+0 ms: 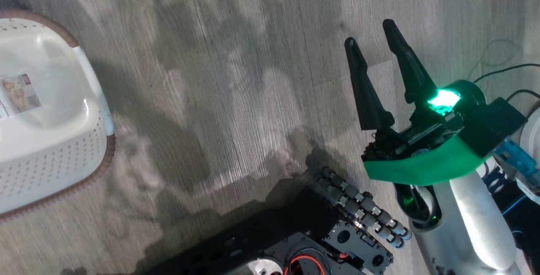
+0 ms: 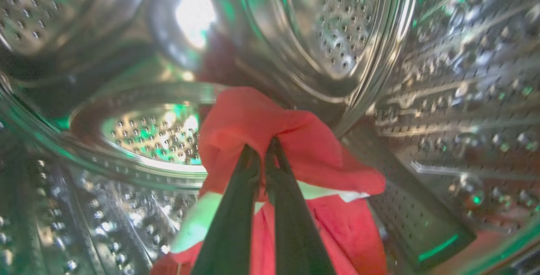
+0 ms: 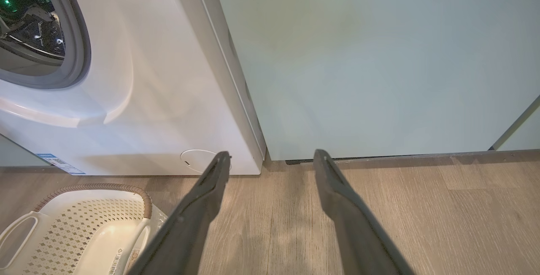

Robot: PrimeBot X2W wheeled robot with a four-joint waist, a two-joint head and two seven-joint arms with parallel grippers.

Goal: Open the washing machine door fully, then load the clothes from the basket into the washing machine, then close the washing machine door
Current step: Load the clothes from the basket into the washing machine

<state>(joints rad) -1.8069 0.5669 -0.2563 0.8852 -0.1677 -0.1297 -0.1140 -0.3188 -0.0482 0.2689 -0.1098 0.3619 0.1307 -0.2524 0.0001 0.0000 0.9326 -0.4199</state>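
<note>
In the left wrist view my left gripper (image 2: 262, 146) is inside the washing machine's steel drum, shut on the red clothes (image 2: 253, 119), whose white band hangs below the fingers. My right gripper (image 1: 370, 31) stands open over the wooden floor, holding nothing; in its own view the right gripper (image 3: 272, 159) points at the floor by the washing machine (image 3: 168, 98). The white basket (image 1: 55, 148) sits at the left with just a label on its floor. The basket (image 3: 84, 224) stands in front of the machine. The washing machine door is out of view.
A pale teal cabinet (image 3: 379, 55) stands right of the machine. The grey gasket (image 3: 78, 47) rings the drum opening. My dark wheeled base (image 1: 295, 241) fills the lower middle of the head view. Cables (image 1: 502, 72) lie on the floor at the right.
</note>
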